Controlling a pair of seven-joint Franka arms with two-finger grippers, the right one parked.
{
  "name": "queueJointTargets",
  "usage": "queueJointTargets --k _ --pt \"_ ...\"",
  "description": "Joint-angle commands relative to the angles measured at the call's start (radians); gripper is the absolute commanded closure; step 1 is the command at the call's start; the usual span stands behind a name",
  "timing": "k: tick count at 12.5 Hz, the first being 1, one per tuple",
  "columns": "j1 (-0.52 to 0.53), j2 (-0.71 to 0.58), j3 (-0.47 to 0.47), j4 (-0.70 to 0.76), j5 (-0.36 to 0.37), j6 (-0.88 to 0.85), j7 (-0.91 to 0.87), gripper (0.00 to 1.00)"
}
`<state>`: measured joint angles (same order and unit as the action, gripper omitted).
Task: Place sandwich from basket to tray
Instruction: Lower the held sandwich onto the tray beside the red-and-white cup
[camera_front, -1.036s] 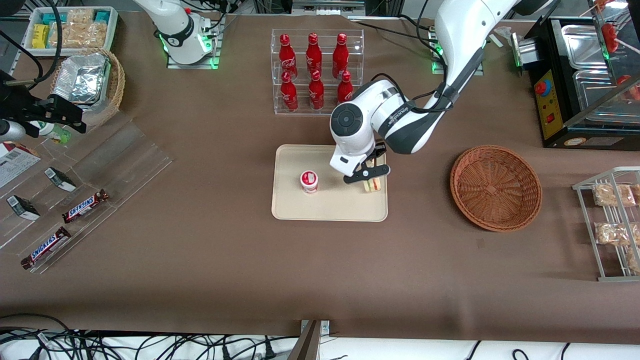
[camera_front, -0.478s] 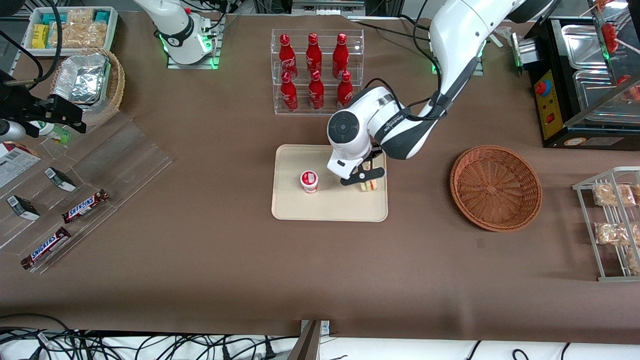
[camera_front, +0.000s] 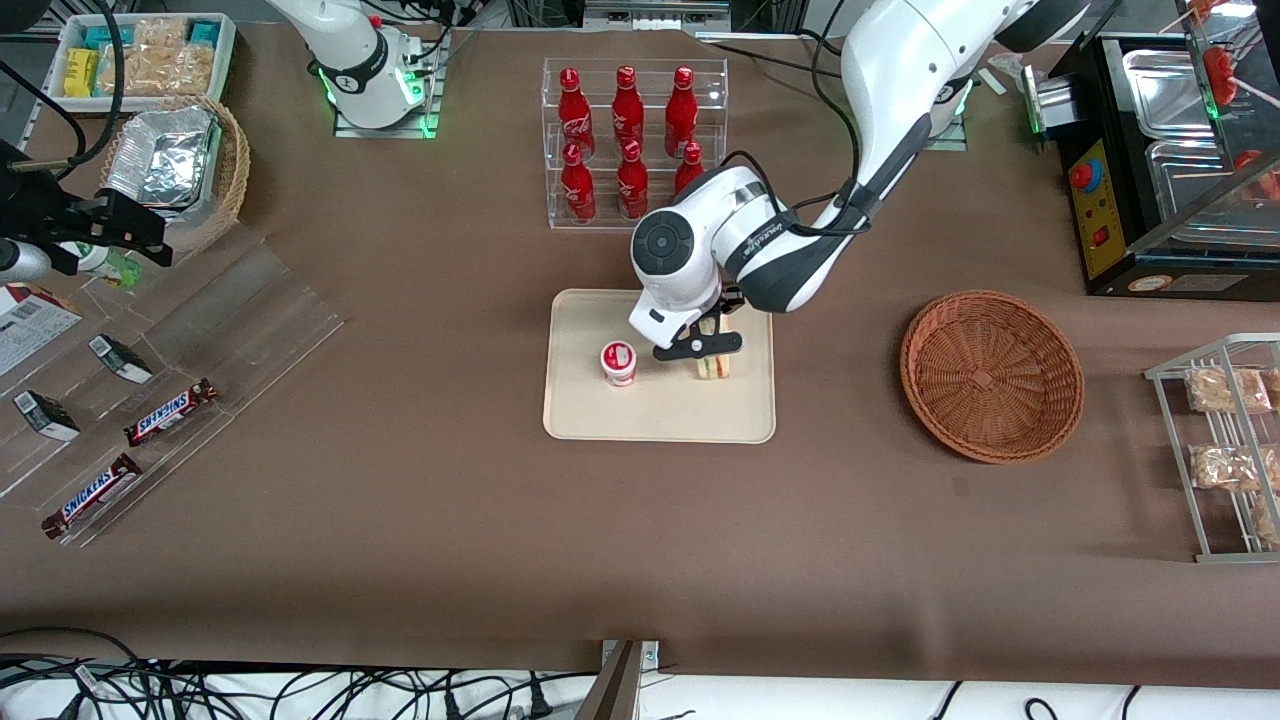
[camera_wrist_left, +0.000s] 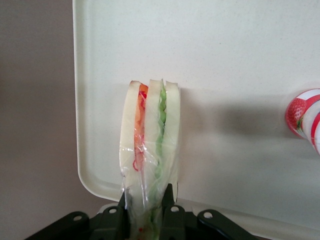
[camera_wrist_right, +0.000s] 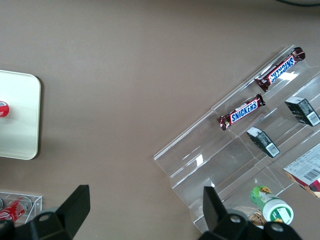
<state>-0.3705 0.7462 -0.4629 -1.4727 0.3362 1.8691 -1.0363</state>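
My left gripper (camera_front: 712, 352) is shut on the clear-wrapped sandwich (camera_front: 713, 366) and holds it upright over the cream-beige tray (camera_front: 660, 415), beside the red-and-white cup (camera_front: 618, 362). In the left wrist view the sandwich (camera_wrist_left: 150, 145) stands between the black fingers (camera_wrist_left: 121, 215) of the gripper (camera_wrist_left: 146, 217), pink-red and green filling along its cut edge, with the tray (camera_wrist_left: 240, 55) under it; I cannot tell whether its lower edge touches the tray. The reddish-brown woven basket (camera_front: 991, 375) sits empty toward the working arm's end of the table.
A clear rack of red bottles (camera_front: 628, 140) stands farther from the front camera than the tray. A wire rack of snack packs (camera_front: 1225, 450) lies past the basket. Clear tiers with Snickers bars (camera_front: 170, 412), a tan basket of foil packs (camera_front: 175, 165) and a white snack bin (camera_front: 145, 55) lie toward the parked arm's end.
My left gripper has carried the sandwich from the tray's edge nearest the basket toward the cup, further in over the tray. The basket and cup have not moved.
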Motion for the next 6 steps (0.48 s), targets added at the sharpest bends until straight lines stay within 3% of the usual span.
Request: queueJointTargets --k 1,6 --pt "-0.01 0.035 0.006 0.046 -0.009 -0.002 0.025 0.74" --pt "-0.01 0.045 0.012 0.052 -0.008 0.027 0.025 0.74"
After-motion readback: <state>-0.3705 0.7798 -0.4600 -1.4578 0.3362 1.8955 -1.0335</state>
